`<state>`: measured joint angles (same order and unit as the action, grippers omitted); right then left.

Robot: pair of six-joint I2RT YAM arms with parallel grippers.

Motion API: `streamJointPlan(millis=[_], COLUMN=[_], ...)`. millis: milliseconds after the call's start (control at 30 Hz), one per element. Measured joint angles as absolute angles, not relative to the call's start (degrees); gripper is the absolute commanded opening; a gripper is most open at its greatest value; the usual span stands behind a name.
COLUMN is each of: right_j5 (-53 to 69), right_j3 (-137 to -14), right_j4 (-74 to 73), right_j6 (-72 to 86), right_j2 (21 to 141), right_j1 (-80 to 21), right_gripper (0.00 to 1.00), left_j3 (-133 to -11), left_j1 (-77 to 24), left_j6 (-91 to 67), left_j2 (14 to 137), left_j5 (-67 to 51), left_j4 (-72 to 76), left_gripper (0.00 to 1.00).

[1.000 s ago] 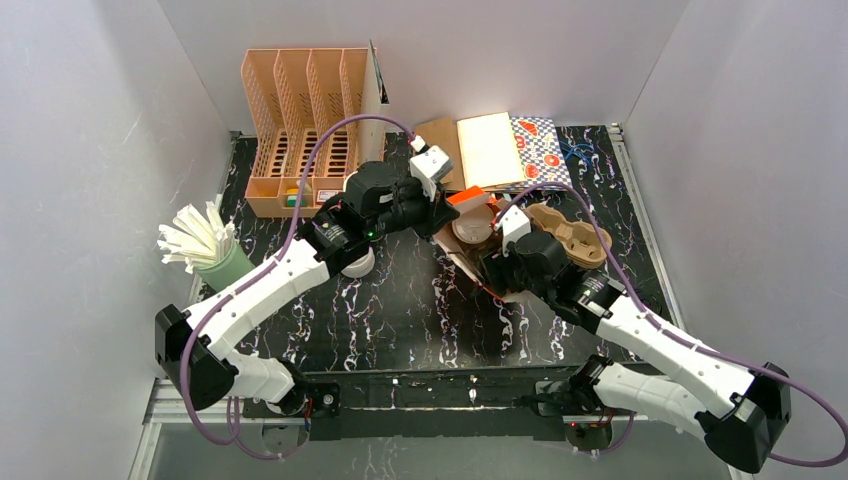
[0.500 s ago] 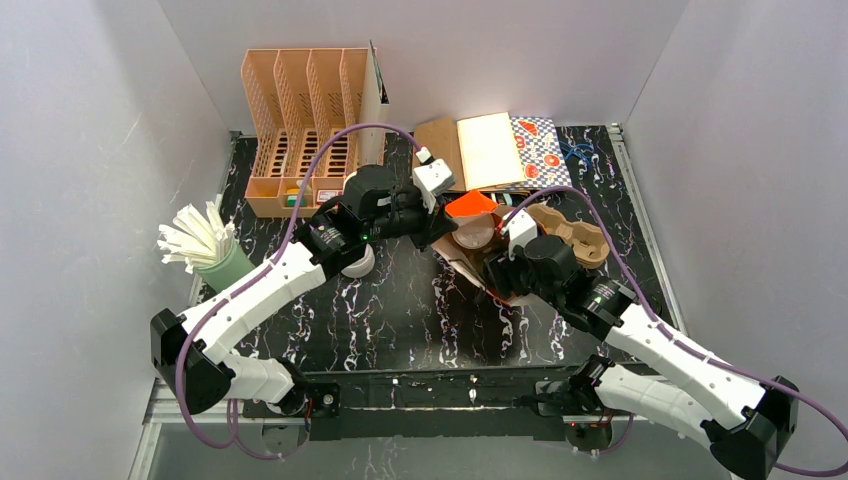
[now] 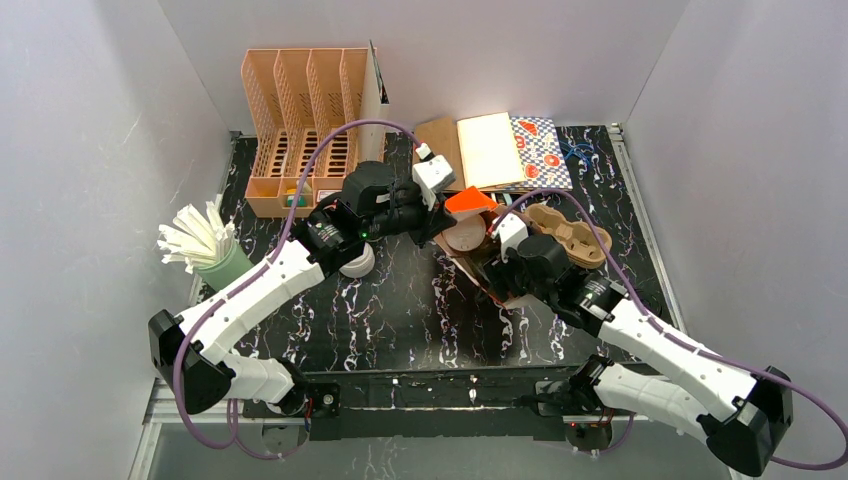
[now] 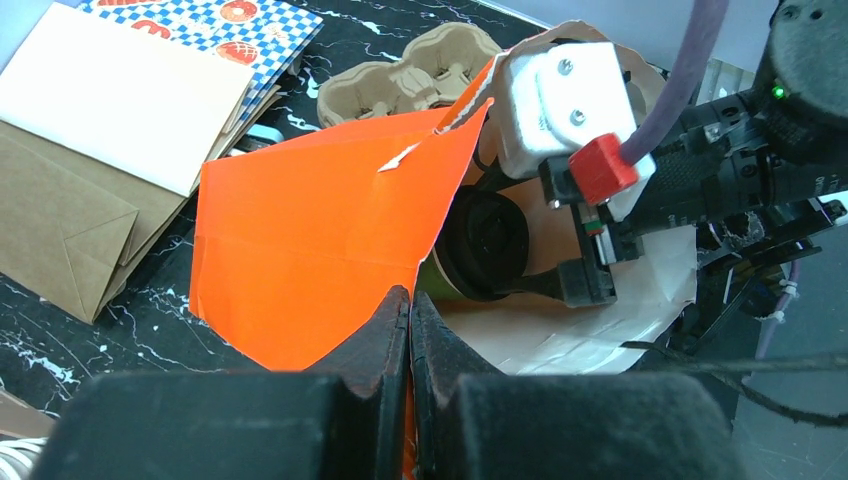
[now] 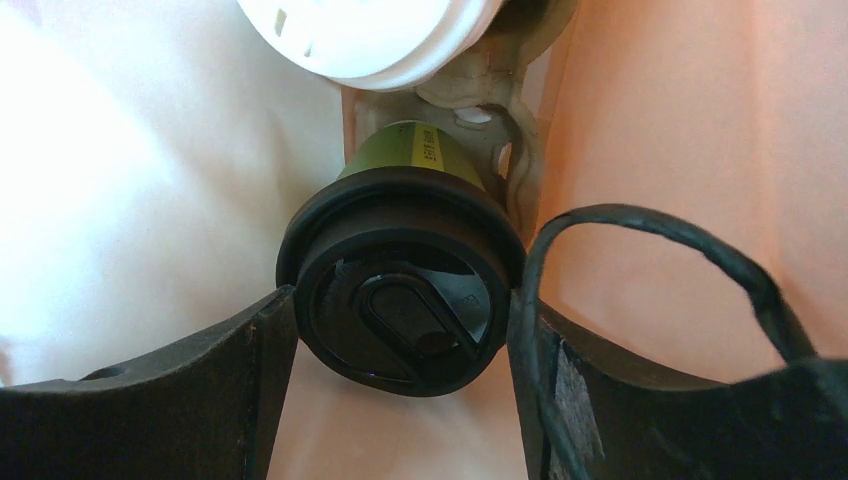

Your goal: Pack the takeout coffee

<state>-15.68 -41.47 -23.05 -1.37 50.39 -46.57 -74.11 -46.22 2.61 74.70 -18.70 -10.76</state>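
Orange paper outside, pale lining inside: the bag [image 4: 310,250] sits w/ its mouth held open, approx 1 o'clock from the centre of the black marbled desk [image 3: 400,310]. Left tool [image 4: 410,300] has both fingers pressed together on the bag's orange flap, pinching it. Right tool [image 5: 400,310] is reached into the mouth, fingers at 9 and 3 o'clock of the black-lidded cup [image 5: 400,260], touching the lid rim on both sides, so clamped on it by the look. That cup is inside the bag, lid facing the wrist cam, green paper wall running away toward 12 o'clock. Beyond it at 12 o'clock is a white-lidded cup [image 5: 360,30], only its lid showing. Handling, my read: light paper cup w/ a thin wall that dents if squeezed mid-body, poss. liquid inside so keep it level. The lid is stiff glossy plastic, round, w/ raised rim & sip tab, prob slippery, and being snap-on it could pop off if pulled by the lid alone. Better hold: just under the lid, where the rim stiffens the wall. The bag is thin creased paper, floppy, likely to tear at the pinch. A pulp carrier [image 3: 575,235], rough brown moulded fibre, sits at 3 o'clock of the bag.
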Motion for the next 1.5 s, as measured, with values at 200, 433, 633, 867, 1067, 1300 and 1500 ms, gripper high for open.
streamJointPlan(millis=[200,433,633,867,1067,1300,1500], right_j5=[-15.8,-16.2,-16.1,-17.2,-19.4,-23.0,-24.3], right_j3=[-41.5,-41.5,-41.7,-43.4,-43.4,-42.5,-42.5], right_j4=[-22.2,-21.7,-20.9,-20.9,-21.2,-21.3,-21.4], right_j6=[-2.0,-2.0,-2.9,-4.8,-5.2,-5.8,-5.4], right_j2=[51.5,52.4,54.1,58.2,57.2,54.3,54.3], right_j1=[-46.5,-46.5,-46.5,-46.5,-46.6,-46.6,-46.6], right_gripper=[0.01,0.01,0.01,0.01,0.01,0.01,0.01], left_j3=[-74.7,-74.8,-74.5,-73.8,-73.7,-73.7,-73.7], left_j1=[-46.2,-46.2,-46.2,-46.1,-46.0,-46.0,-46.0], left_j6=[2.3,0.6,-2.0,-4.4,-6.3,-7.6,-7.7], left_j2=[75.0,75.5,75.5,75.5,75.5,75.5,75.5], left_j5=[-17.7,-17.0,-16.3,-15.5,-15.5,-16.0,-16.0], left_j4=[-10.3,-9.0,-7.6,-6.3,-5.8,-4.3,-4.4], left_gripper=[0.0,0.0,0.0,0.0,0.0,0.0,0.0])
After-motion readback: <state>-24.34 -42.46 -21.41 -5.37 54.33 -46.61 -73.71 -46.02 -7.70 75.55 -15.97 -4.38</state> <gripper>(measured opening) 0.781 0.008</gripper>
